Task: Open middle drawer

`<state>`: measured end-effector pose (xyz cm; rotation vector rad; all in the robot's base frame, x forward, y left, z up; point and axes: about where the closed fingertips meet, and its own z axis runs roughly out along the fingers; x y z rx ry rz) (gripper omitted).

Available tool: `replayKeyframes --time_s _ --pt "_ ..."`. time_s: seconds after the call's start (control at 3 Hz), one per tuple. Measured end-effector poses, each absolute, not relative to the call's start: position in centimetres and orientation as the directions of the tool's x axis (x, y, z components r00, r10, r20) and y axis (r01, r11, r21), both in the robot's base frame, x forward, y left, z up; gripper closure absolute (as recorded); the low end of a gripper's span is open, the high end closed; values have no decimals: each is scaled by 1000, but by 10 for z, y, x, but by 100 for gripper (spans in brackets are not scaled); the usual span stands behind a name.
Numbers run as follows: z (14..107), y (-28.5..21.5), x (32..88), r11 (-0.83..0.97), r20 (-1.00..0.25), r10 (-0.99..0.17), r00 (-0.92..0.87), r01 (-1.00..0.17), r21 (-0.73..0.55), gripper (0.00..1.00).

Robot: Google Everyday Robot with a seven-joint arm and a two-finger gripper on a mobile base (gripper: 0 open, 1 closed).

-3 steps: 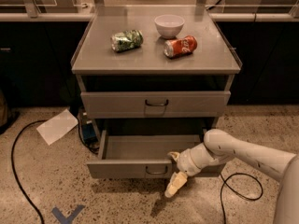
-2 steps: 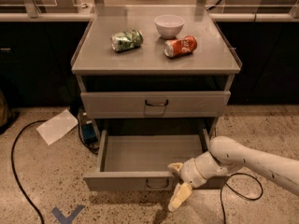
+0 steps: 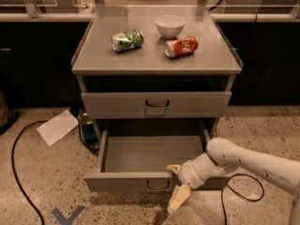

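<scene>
The robot's tool (image 3: 176, 184) hangs at the front of the middle drawer (image 3: 126, 182), just right of its dark wire handle (image 3: 158, 185). Its cream fingers (image 3: 179, 198) are spread wide, one above the front panel's top edge and one pointing down past its bottom edge. They hold nothing, and the handle looks free. The white arm (image 3: 253, 161) reaches in from the drawer's right.

A second ago the drawer was only partly out. It then slid further toward the camera, and its front panel now sits about where it was 0.7 seconds ago, so the pull seems to have paused. The tool has hardly shifted in that time.

The drawer stands well out of the cabinet, with the grey floor of its tray in full view. By that showing the opening looks well along, but some of the pull is likely left.

Behind and above the middle drawer, the top drawer (image 3: 117, 104) is shut. Farther back and higher, the counter (image 3: 140, 60) carries a crushed green can (image 3: 127, 40), a red soda can (image 3: 181, 47) lying on its side and, farthest from the drawer, a white bowl (image 3: 169, 26).
</scene>
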<state>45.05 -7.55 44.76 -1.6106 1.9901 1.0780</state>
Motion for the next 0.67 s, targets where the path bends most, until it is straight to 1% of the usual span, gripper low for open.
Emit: replayKeyframes --time_s 0.33,0.67 --pt "444 -73 439 31 -685 -668 -291 -930 365 0" --pt "461 -78 406 4 -681 -663 -310 -912 410 0"
